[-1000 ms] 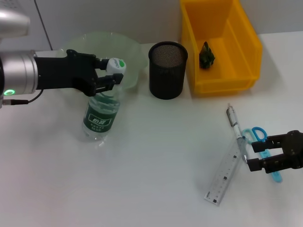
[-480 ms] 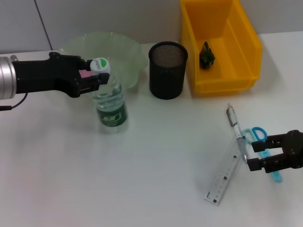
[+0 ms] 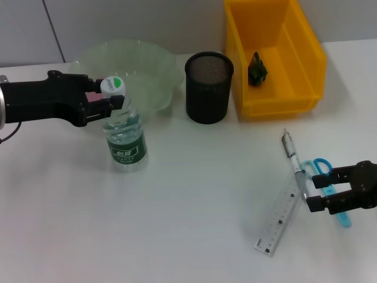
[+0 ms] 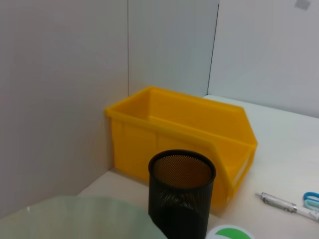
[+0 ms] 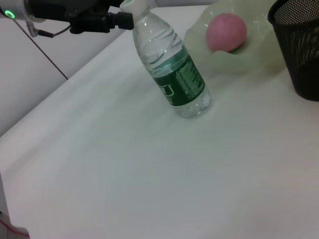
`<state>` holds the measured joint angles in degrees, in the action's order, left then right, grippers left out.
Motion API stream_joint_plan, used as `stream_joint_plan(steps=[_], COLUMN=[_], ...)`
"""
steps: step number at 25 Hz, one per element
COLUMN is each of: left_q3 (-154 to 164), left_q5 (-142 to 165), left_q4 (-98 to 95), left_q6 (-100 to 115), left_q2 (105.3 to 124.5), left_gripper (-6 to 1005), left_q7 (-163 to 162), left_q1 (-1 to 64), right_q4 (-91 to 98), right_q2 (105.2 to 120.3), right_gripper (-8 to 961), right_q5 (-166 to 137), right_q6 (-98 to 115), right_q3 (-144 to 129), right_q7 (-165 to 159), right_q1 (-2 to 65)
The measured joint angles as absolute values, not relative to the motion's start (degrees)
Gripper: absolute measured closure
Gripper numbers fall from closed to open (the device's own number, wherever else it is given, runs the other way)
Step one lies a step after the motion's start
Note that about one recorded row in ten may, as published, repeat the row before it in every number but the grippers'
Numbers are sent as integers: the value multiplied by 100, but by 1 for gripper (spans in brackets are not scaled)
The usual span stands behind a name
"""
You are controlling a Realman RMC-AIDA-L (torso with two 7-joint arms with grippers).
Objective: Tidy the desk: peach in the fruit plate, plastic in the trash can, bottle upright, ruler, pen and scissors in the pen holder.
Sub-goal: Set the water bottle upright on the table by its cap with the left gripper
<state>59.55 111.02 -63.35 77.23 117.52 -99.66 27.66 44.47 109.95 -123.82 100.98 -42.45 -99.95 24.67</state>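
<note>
Since a second ago your left pincer (image 3: 111,99) has drawn back toward the tabletop's left edge, taking the bottle (image 3: 123,131) from a lean to nearly upright; it is clamped on the bottle's neck just under the white-and-green cap (image 3: 112,85). You can see the bottle's base resting on the tabletop (image 3: 177,200) just in front of the fruit plate (image 3: 154,69), which sits by the far edge with the peach (image 5: 227,33) inside it. Your pen holder (image 3: 209,87) stands beside the plate, and the yellow trash can (image 3: 306,65) next to it holds a dark green scrap of plastic (image 3: 257,68). Near the right edge, your right pincer (image 3: 316,192) has not moved and hovers with fingers spread over the pen (image 3: 293,158), ruler (image 3: 280,219) and scissors (image 3: 323,167).
</note>
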Motion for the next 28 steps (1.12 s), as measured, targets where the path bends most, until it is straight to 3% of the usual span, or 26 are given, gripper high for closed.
stream_joint_plan(steps=[18,28], left_q3=[5274,4942], left_q5=[11097,11144], left_q4=[-6277,-6203], left_q6=[7926,7901], left_q2=[11601,11612], left_gripper=[520,502], left_q7=[-9878,-9802], left_q1=[2560,2520], right_q4=[4339,4324], right_q2=[10968,10968], right_gripper=[119,119], right_q5=[-12384,-12384], right_q6=[10068,10063], right_q3=[-4245,-4245], right_q7=[-10013,-10013], right_q1=[2504,2509])
